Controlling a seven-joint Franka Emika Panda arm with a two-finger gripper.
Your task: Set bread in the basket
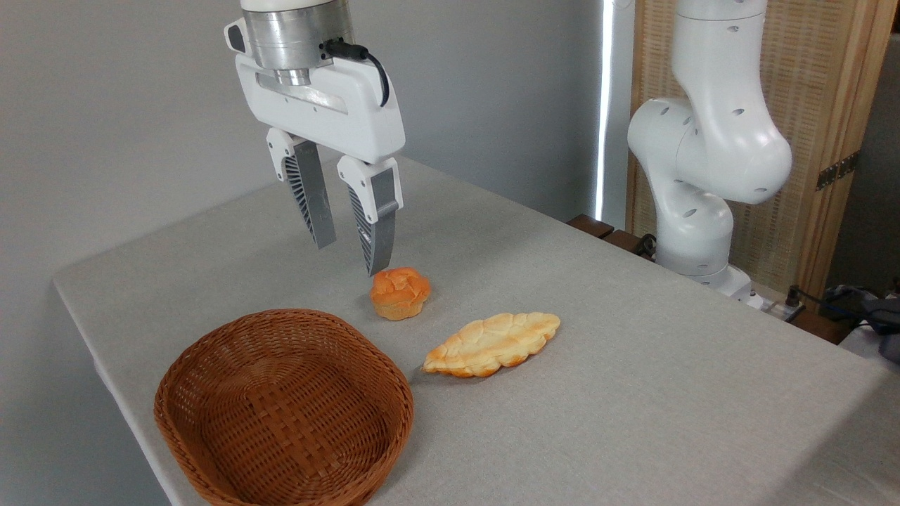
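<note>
Gripper [349, 258] spread wide, grasping nothing, hanging above table [633, 365]. Round knotted bun [399, 292] lying mid-table below right fingertip, outside wicker basket [211, 379] near front-left edge. Braided loaf [492, 344] just beside basket.

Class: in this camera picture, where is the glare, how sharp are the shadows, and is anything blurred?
Camera view: a bright strip of light behind the table is blown out; shadows under the bun and flat bread are faint and soft; gripper, open, and basket are sharp.
</note>
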